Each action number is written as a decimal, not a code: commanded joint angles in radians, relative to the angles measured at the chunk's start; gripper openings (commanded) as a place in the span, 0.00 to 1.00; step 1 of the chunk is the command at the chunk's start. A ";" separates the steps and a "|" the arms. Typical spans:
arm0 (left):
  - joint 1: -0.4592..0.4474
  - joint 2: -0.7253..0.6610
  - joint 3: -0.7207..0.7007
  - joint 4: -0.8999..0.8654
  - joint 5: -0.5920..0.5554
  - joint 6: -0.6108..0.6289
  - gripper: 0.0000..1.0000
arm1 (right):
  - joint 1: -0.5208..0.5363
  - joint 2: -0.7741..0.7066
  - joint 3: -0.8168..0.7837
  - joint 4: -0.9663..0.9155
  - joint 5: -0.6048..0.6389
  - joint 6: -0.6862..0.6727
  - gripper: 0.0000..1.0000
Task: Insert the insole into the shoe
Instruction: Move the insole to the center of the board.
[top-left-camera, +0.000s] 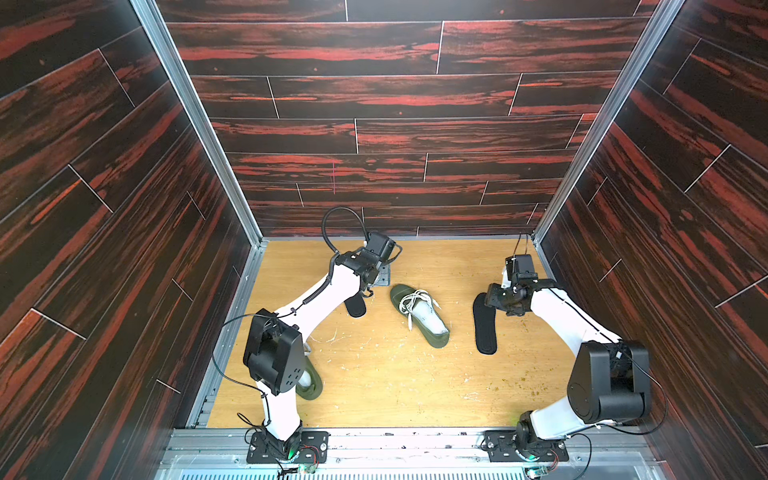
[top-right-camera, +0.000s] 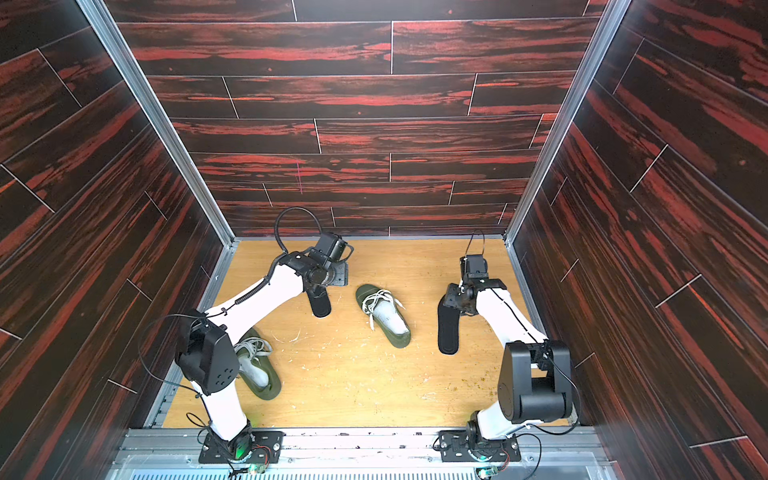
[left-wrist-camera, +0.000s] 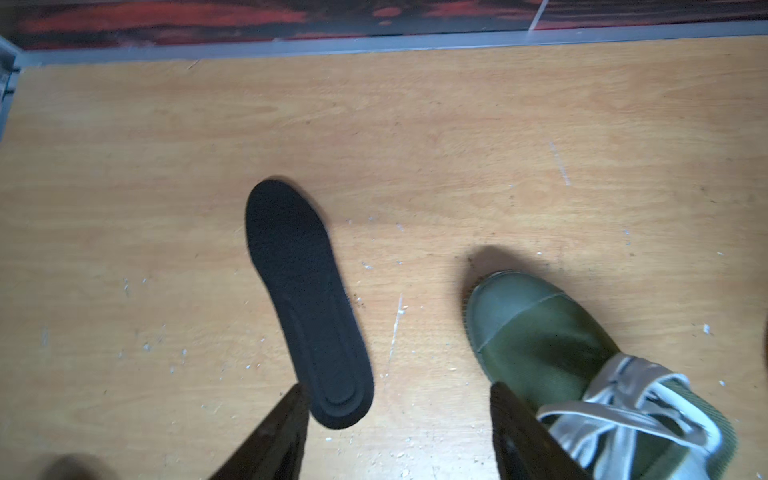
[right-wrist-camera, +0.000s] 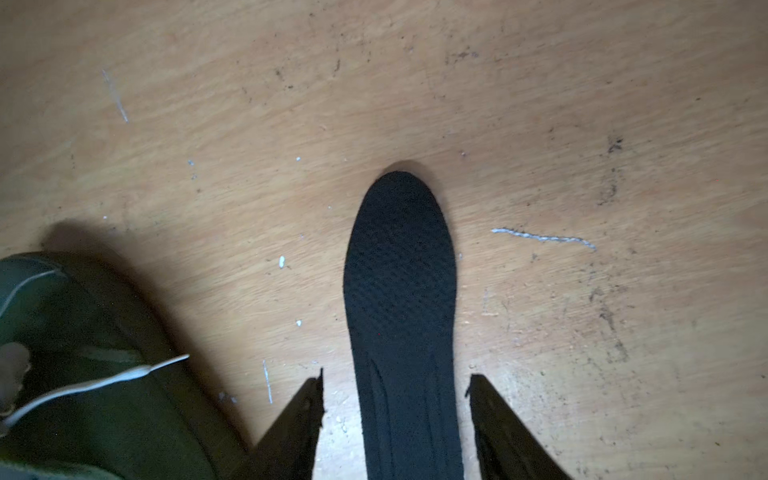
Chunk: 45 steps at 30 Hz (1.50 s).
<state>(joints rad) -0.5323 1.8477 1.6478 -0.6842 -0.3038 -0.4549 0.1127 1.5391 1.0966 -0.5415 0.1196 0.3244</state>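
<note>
A green shoe (top-left-camera: 419, 316) with white laces lies mid-floor in both top views. To its right a black insole (top-left-camera: 484, 328) lies flat on the floor. My right gripper (right-wrist-camera: 397, 382) is open above that insole's (right-wrist-camera: 401, 291) far end, one jaw on each side with a gap to it. The shoe (right-wrist-camera: 83, 353) is off to the side. A second black insole (left-wrist-camera: 303, 299) lies left of the shoe (left-wrist-camera: 540, 345). My left gripper (left-wrist-camera: 399, 395) hangs open above the bare floor between them, holding nothing.
A second green shoe (top-right-camera: 257, 370) lies near the front left, partly under my left arm. Dark wood-pattern walls (top-left-camera: 374, 137) enclose the wooden floor (top-left-camera: 395, 382) on three sides. A metal rail (top-left-camera: 415, 440) runs along the front edge.
</note>
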 joint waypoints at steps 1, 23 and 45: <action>0.096 -0.015 -0.025 -0.077 -0.039 -0.100 0.70 | 0.064 -0.007 -0.008 0.007 -0.015 -0.013 0.59; 0.316 0.256 -0.120 0.204 0.176 -0.314 0.45 | 0.171 -0.033 0.005 0.054 -0.088 0.003 0.56; 0.282 -0.003 -0.453 0.337 0.329 -0.277 0.00 | 0.514 0.106 0.179 0.190 -0.267 0.081 0.55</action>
<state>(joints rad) -0.2256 1.9251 1.2591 -0.3527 -0.0162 -0.7021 0.5690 1.5578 1.2407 -0.4210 -0.1196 0.3412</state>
